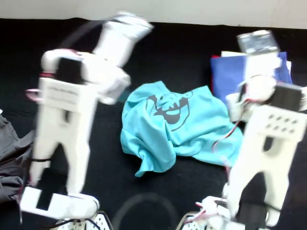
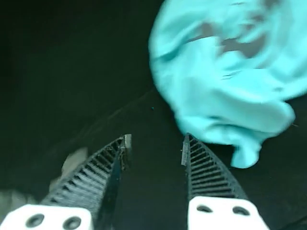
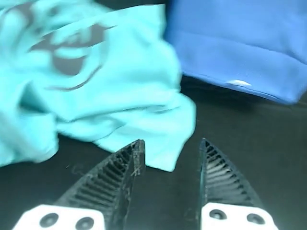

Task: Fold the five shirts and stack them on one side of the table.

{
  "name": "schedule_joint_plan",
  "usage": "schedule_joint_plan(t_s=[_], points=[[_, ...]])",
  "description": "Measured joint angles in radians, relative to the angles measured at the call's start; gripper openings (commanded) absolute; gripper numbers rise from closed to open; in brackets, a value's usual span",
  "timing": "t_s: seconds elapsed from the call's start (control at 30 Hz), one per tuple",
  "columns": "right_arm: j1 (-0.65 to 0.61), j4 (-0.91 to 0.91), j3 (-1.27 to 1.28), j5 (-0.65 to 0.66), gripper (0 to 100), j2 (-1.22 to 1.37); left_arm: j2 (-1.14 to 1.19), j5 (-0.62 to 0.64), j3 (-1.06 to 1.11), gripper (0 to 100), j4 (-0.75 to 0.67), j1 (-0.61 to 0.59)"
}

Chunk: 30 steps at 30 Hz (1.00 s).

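Left wrist view: the left gripper (image 2: pixel 156 141) is hanging over the black table (image 2: pixel 72 72), its fingers spread wide with nothing between them. The turquoise shirt (image 2: pixel 225 76) is lying crumpled just ahead of the tips, off toward one finger and apart from both.

Right wrist view: the right gripper (image 3: pixel 171 143) is likewise gaping and empty. A loose edge of the turquoise shirt is lying just beyond its tips, close to one finger; cannot tell whether it is touching. The folded blue shirt (image 3: pixel 240 43) is sitting farther ahead, past the other finger, just beside the turquoise cloth.

High view: the turquoise shirt is lying bunched, print up, between the two arms. The blue shirt is resting on something white (image 1: pixel 230 53), close by the right arm (image 1: pixel 264 129). Dark grey clothes (image 1: pixel 12 158) are lying heaped beside the left arm (image 1: pixel 62 120), on its outer side.
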Motion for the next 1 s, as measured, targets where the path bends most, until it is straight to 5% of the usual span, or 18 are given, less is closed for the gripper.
schedule_joint_plan(t_s=[0.23,0.63,0.87,1.0], points=[[-0.443,-0.087,0.316,-0.008,17.7,-0.092,-0.002,0.0,0.158,18,0.008,-0.423],[-0.95,-0.242,0.4,-0.186,17.7,0.232,-0.002,0.0,0.313,18,-0.041,-0.855],[-0.977,-0.324,0.402,-0.186,17.7,0.4,-0.002,-0.074,0.319,18,-0.051,-0.947],[-0.856,-0.425,0.402,-0.186,17.7,0.5,-0.002,-0.078,0.319,18,-0.051,-0.944]])
